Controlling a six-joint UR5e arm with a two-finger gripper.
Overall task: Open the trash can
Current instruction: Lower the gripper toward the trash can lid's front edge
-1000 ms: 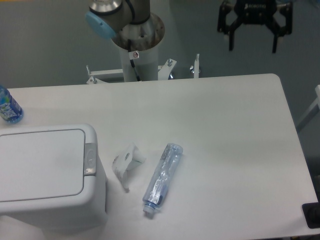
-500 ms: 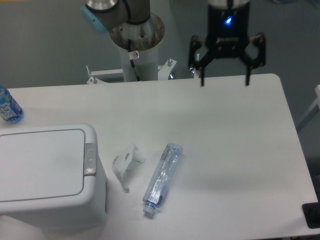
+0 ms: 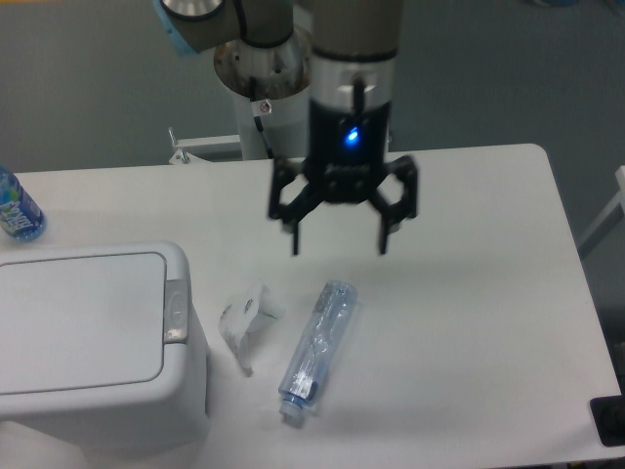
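Bin lies down-left of the pincer

The gripper (image 3: 342, 242) hangs spread wide and empty; the bin (image 3: 93, 342), lid down, presents its grey latch (image 3: 176, 311) on the right edge.

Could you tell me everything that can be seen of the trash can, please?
The trash can is a large white boxy bin, seemingly plastic, with rounded corners. It stands upright on the table at the lower left, partly cut off by the picture's edge. Its flat rectangular lid lies shut, and a small grey latch button sits at the lid's right edge. Nothing touches it; the open gripper hangs well to its right.
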